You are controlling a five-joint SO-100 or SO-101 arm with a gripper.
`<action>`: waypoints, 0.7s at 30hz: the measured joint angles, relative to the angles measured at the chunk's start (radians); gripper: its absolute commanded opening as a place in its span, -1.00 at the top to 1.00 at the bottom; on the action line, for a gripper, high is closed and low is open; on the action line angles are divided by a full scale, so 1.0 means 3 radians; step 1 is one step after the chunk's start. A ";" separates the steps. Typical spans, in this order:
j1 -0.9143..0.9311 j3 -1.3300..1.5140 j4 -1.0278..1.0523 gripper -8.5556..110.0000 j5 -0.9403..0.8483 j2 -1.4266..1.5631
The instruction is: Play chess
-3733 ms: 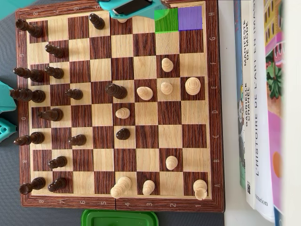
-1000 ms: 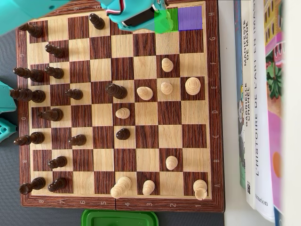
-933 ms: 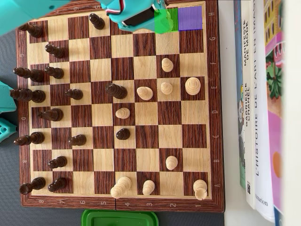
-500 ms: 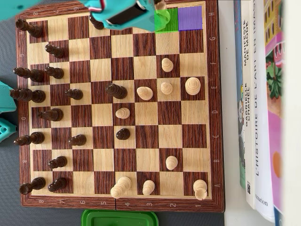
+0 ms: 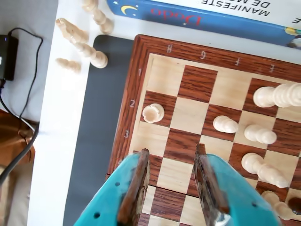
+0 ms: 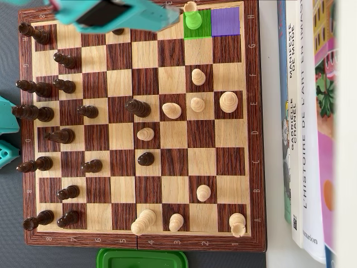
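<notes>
The hand (image 5: 171,157) comes in from the bottom of the wrist view with its jaws apart and nothing between them, only bare squares showing in the gap. Released, then. The piece in play looks to be the pale rook (image 5: 153,113), standing upright on the dark square beside the "2" at the chessboard (image 5: 141,66) edge; in the overhead view that same rook (image 6: 192,17) sits at top centre on the green-tinted square, beside a purple one (image 6: 225,21). It's a squat, light wooden piece with a crenellated top, clear of its neighbours. My read: the placing step is finished, and the next call is for the hand to lift away cleanly without clipping the rook or the pale pawn (image 5: 225,124) nearby.
</notes>
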 measured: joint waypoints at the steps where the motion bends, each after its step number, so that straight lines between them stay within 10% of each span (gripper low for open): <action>1: 0.0026 0.0061 0.0000 0.61 0.0000 0.0107; 21: 0.1120 0.1314 0.0000 0.61 -0.0506 0.2306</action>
